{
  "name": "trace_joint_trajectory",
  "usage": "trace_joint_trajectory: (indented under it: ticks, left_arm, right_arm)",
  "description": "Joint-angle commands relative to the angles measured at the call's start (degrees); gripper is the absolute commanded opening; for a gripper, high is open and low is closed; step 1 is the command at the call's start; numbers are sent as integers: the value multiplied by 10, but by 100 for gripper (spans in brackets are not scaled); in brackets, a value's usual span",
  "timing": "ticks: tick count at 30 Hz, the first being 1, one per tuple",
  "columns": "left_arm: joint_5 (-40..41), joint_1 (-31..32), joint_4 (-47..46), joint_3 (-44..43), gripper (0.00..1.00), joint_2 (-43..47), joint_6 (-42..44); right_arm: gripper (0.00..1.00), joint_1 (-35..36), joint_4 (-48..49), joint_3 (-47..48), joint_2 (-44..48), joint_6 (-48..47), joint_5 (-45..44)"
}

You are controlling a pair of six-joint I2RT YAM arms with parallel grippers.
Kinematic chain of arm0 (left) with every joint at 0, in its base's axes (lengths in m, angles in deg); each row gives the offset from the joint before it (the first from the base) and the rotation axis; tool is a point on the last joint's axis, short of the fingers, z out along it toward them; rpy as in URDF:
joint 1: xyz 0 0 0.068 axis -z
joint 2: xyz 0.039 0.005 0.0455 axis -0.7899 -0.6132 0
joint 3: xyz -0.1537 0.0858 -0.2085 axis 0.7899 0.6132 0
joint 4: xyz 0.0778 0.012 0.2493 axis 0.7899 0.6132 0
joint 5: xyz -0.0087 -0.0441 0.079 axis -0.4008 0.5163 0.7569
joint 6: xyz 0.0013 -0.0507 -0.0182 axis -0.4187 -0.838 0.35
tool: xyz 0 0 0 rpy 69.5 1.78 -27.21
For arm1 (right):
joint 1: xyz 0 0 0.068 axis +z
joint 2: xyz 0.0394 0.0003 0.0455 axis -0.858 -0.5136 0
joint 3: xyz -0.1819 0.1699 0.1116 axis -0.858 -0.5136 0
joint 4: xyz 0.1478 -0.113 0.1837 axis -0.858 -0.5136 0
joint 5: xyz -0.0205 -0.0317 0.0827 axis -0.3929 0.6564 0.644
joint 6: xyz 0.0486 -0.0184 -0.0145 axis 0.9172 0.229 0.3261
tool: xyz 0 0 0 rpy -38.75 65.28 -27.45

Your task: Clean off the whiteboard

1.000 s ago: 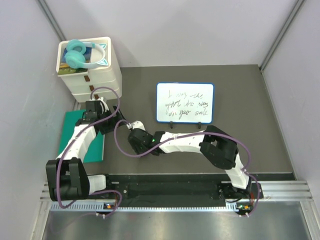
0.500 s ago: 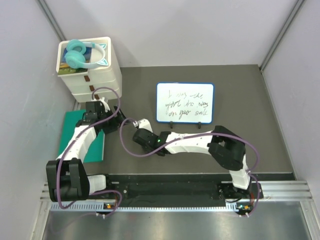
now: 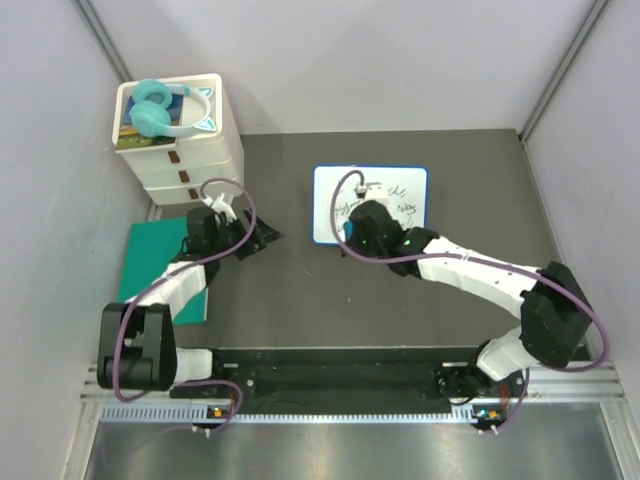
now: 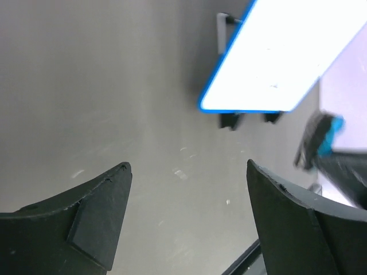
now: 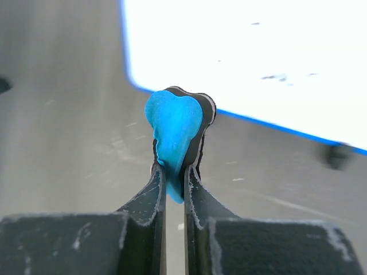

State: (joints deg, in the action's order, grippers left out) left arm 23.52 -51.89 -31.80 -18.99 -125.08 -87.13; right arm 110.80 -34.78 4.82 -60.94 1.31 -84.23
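The dark table is carrying the whiteboard toward its far middle, on small black feet and showing dark scribbles, and the right arm is reaching over the board's left part. The right gripper is clenching a small blue eraser beside the board's blue rim (jaws nearly together). The left gripper is hanging released over bare table to the board's left.

Top external view: even, diffuse overhead light; soft, faint shadows on the dark tabletop; sharp focus. The 2 wrist views: the whiteboard is overexposed to flat white. Right wrist view: blue pad sharp, background soft.
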Motion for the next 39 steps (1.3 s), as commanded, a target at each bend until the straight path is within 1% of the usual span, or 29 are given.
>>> trace_joint_trajectory:
  ticks: [1,2,3,5,6,8,9,10,11,12,13,15,16,17,20,24,28,29,32,33,35,36,38,39]
  left_arm:
    - [-18,71,-225,4,86,-63,-27]
    - [-17,84,-248,3,86,-78,-21]
    - [-15,103,-300,0,85,-111,-20]
    - [-18,113,-367,-1,85,-145,-26]
    - [-22,117,-428,-3,84,-184,-28]
    - [-30,117,-479,-17,84,-223,-40]
    - [-35,117,-496,-26,84,-267,-42]
    - [-50,116,-533,-36,83,-288,-47]
    - [-58,116,-551,-54,83,-309,-52]
    - [-67,116,-578,-61,81,-349,-60]
    - [-77,116,-625,-69,81,-367,-82]
    - [-93,117,-676,-89,80,-414,-117]
    - [-97,117,-718,-95,80,-426,-127]
    - [-102,118,-737,-105,79,-449,-135]
    - [-101,118,-776,-127,79,-478,-154]
    - [-111,118,-790,-164,79,-509,-168]
    - [-122,118,-810,-202,76,-535,-187]
    - [-124,118,-811,-206,72,-541,-190]
    - [-124,119,-820,-209,67,-546,-196]
    - [-125,118,-821,-208,61,-547,-196]
    - [-121,118,-827,-201,55,-547,-197]
    - [-120,118,-831,-199,49,-548,-199]
    - [-120,118,-840,-194,43,-550,-202]
    - [-120,118,-843,-192,37,-550,-206]
  right_arm:
    - [0,-71,30,-48,47,-23,28]
    - [0,-83,38,-52,53,-28,38]
    - [0,-105,40,-57,59,-35,43]
    - [0,-124,46,-65,75,-42,61]
    - [0,-143,49,-68,79,-47,70]
    - [0,-162,60,-71,93,-55,99]
    - [0,-178,64,-75,97,-57,107]
    - [0,-183,65,-75,101,-60,118]
    - [0,-187,66,-74,105,-69,118]
    - [0,-190,61,-68,105,-74,117]
    - [0,-192,57,-65,105,-79,113]
    - [0,-194,54,-58,103,-91,112]
    - [0,-198,55,-57,102,-93,112]
    - [0,-201,55,-57,99,-94,114]
    - [0,-212,60,-53,87,-95,124]
    - [0,-227,75,-51,69,-92,138]
    - [0,-237,93,-44,40,-88,149]
    - [0,-238,97,-42,33,-88,149]
    - [0,-239,111,-37,14,-87,144]
    - [0,-239,113,-35,8,-87,142]
    - [0,-240,118,-29,-6,-88,141]
    - [0,-239,120,-27,-10,-87,139]
    - [0,-240,124,-26,-16,-87,140]
    - [0,-240,123,-26,-17,-88,140]
